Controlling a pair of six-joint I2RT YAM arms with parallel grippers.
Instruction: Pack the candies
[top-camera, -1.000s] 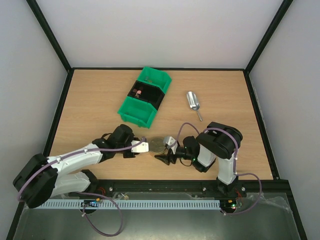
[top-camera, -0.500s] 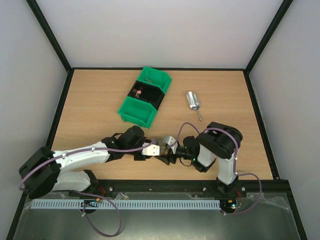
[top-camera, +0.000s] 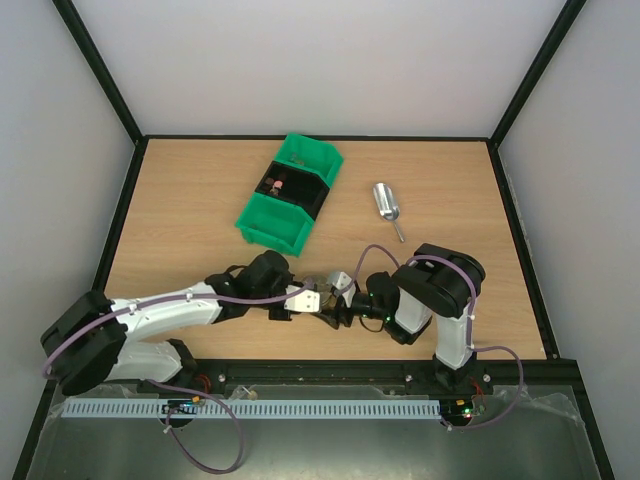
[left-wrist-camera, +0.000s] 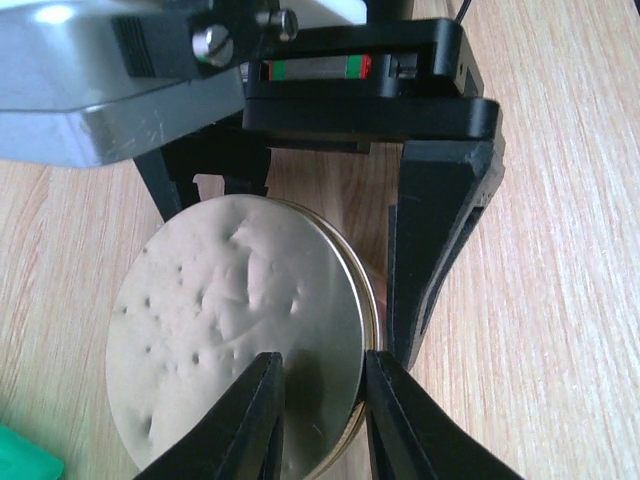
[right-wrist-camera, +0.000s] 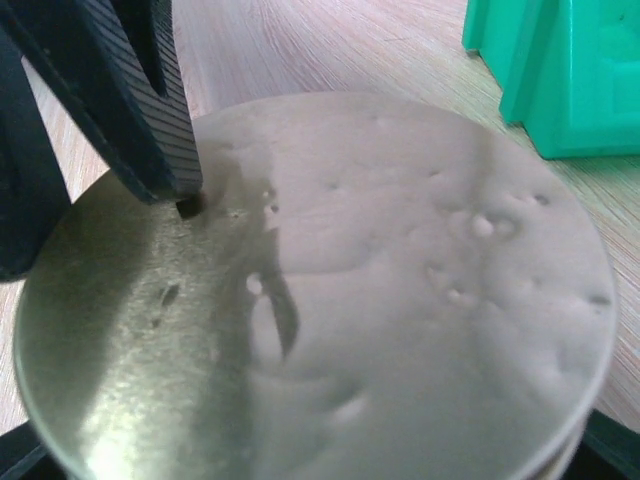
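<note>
Mixed-colour tiny loose candies (top-camera: 277, 184): light, hard, prone to roll and scatter; judged better scooped than pinched. Location: black plastic bin (top-camera: 312, 199) nested in the green plastic bin (top-camera: 272, 228). Small round gold-lidded jar (left-wrist-camera: 235, 330): on the surface (top-camera: 190, 200), near the green bin's arm-base side, clamped by right hand (top-camera: 338, 306). The left hand (left-wrist-camera: 322, 365) straddles its lid rim; grip cannot be told.

Left hand (top-camera: 318, 301) and right hand (top-camera: 333, 308) nose to nose; green bin (top-camera: 268, 222) and metal scoop (top-camera: 386, 204) beyond.
</note>
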